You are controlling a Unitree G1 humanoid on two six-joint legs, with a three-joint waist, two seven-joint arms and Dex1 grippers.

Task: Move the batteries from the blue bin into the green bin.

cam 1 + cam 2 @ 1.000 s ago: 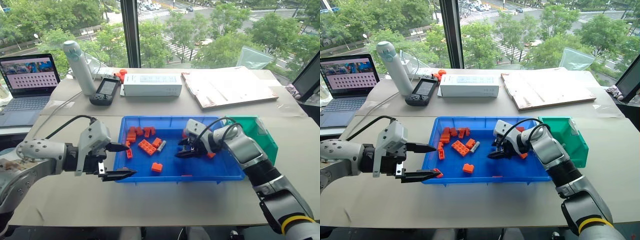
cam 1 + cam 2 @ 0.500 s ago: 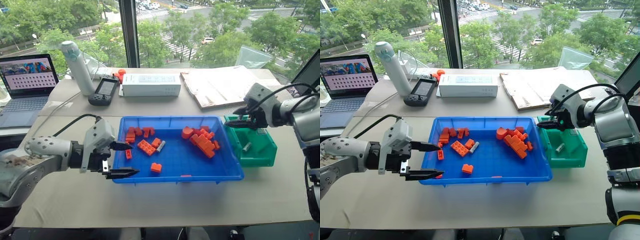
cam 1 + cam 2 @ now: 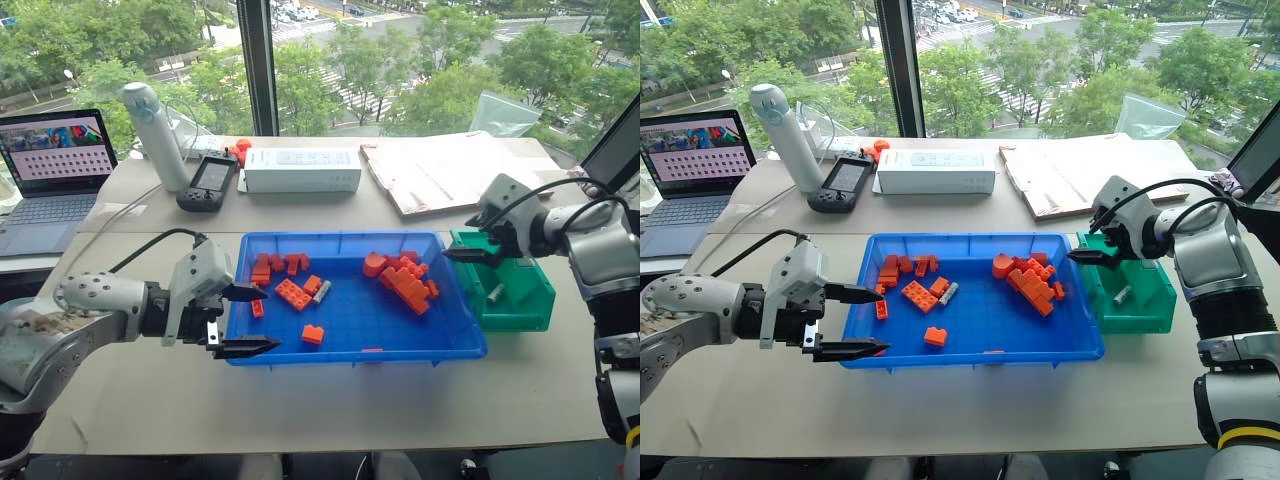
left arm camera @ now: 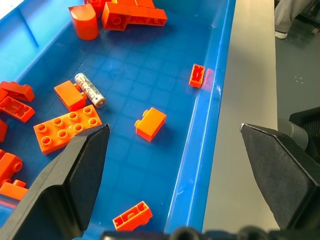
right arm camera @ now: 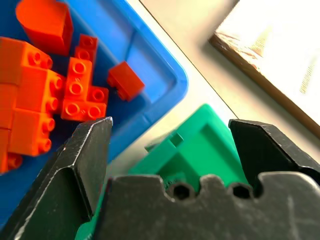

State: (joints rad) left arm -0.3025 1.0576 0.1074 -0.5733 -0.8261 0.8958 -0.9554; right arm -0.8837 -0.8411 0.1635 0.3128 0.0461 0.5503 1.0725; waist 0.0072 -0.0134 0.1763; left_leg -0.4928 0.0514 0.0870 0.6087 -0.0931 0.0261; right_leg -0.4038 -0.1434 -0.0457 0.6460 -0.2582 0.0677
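Release looks finished: right claw (image 3: 1087,256) is held open and empty at the green bin (image 3: 1135,310), where one battery (image 3: 1122,295) lies. Left claw (image 3: 845,320) is open at the blue bin (image 3: 970,355)'s 9 o'clock rim. Next, the remaining battery (image 3: 949,294), near 10 o'clock, needs grasping.

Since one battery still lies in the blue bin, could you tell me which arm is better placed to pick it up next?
Probably the left. The left gripper is open at the blue bin's near-left rim, close to the battery. The right gripper is open over the green bin, across the tray.
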